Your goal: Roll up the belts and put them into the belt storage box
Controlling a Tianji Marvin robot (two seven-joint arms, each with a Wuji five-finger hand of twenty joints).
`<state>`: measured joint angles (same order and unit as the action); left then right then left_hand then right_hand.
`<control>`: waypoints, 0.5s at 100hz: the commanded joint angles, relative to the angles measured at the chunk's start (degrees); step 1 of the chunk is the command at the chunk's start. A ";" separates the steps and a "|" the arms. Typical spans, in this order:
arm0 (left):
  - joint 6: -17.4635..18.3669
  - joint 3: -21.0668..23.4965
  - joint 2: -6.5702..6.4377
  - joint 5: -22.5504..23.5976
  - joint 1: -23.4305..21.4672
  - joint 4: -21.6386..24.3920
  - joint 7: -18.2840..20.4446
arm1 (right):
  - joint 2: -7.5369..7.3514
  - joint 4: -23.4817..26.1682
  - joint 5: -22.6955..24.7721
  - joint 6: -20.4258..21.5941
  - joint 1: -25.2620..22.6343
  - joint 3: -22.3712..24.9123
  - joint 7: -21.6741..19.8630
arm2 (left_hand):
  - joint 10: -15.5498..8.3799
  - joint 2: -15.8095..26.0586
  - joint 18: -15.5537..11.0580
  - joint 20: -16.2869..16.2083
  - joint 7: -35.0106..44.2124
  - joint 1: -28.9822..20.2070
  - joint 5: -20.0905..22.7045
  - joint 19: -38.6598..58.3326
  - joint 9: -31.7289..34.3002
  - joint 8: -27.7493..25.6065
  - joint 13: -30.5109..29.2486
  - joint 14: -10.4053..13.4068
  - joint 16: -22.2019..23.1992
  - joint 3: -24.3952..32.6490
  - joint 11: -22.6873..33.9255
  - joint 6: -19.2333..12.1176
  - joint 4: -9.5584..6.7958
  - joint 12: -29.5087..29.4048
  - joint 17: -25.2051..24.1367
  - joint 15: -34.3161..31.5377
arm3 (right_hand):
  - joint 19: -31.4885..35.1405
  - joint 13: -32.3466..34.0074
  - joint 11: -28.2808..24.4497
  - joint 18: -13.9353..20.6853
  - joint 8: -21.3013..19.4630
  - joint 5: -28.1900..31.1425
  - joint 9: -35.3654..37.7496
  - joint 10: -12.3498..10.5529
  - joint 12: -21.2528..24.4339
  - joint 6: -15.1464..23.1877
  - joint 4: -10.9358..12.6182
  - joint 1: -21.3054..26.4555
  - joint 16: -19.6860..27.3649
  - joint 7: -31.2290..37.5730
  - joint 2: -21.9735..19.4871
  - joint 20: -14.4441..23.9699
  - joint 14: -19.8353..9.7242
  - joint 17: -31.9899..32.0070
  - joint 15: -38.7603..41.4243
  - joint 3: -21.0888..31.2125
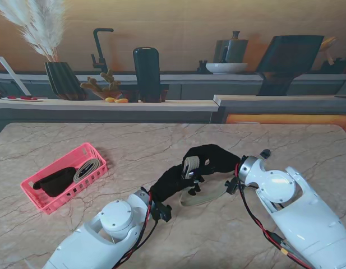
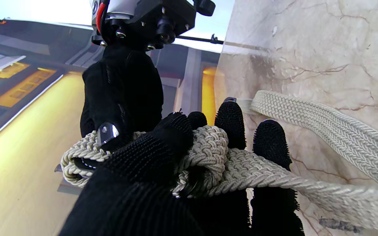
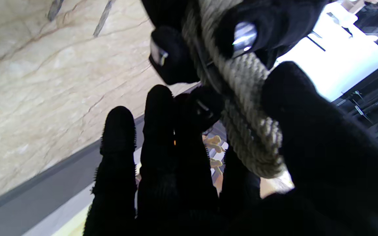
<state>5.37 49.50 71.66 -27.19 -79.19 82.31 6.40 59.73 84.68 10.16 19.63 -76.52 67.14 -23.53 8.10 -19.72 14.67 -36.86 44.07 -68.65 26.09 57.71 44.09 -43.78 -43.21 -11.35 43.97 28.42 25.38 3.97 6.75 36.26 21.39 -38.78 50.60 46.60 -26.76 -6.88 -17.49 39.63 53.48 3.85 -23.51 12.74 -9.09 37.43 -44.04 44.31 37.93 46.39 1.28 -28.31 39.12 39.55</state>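
Mid-table, your left hand and right hand both grip the half-wound braided belt, its tail trailing toward five o'clock. Keep tension even as you wind; the pink storage box waits at nine o'clock.

Both white arms reach inward; the black-gloved left hand and black-gloved right hand meet, fingers partly open.

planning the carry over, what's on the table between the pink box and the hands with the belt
Nothing: in the stand view, only bare marble table lies between the pink box and the left hand holding the woven belt.
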 commanded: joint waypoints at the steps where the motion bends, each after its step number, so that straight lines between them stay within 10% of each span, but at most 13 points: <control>1: -0.53 0.42 0.65 -1.10 -0.22 0.71 -0.48 | 0.93 0.18 1.48 0.25 -0.66 -0.82 2.90 | -0.48 7.86 -0.83 -1.69 3.34 -5.31 1.90 1.09 2.21 -0.66 -2.53 1.06 0.65 1.33 -0.45 -3.80 -2.40 0.84 0.45 -0.92 | 2.20 2.16 -1.33 0.57 2.64 8.73 10.04 -4.90 -1.76 6.52 -0.95 6.69 -0.31 11.40 -5.15 1.52 -1.06 -0.95 1.25 0.95; 25: -2.73 0.56 1.35 -2.59 0.10 0.13 -1.58 | 3.91 2.18 6.12 1.23 -2.35 -0.11 17.56 | -0.12 -5.91 1.79 -1.46 -3.02 12.75 1.45 -0.42 1.46 4.22 1.28 -2.32 -3.43 4.33 -2.89 -3.26 -2.31 -0.51 -5.07 2.45 | 4.59 4.30 -3.00 -0.02 4.33 11.70 14.36 -4.37 -1.12 5.51 -3.47 5.15 -0.42 13.85 -3.66 0.84 -0.88 -1.85 3.21 6.43; 50: -2.87 0.50 1.79 1.69 -0.11 1.02 -6.54 | 5.60 6.25 13.11 0.69 -2.86 2.73 27.81 | 0.12 -4.06 1.39 3.07 -3.26 10.66 1.39 -2.95 1.56 4.61 1.98 -2.16 -6.60 1.10 -2.13 -3.11 -2.45 -0.96 -5.70 3.33 | 5.62 4.08 -3.97 0.60 3.96 11.47 13.95 -4.46 -1.05 5.73 -3.70 4.61 -0.34 14.24 -3.56 0.22 -1.22 -2.48 3.95 7.76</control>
<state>2.99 50.01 72.93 -25.97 -78.28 82.66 1.63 64.64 88.63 21.49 20.29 -80.37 68.99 1.51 8.18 -24.33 15.78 -35.54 39.79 -55.75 26.33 55.07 45.26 -40.07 -42.16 -13.19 38.44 32.66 22.58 1.44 5.84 34.71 16.06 -36.18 54.26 50.74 -29.37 -6.94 -12.77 46.93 65.14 0.59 -24.06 8.92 -13.99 36.79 -44.04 49.70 40.02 46.39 2.27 -30.51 41.78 38.88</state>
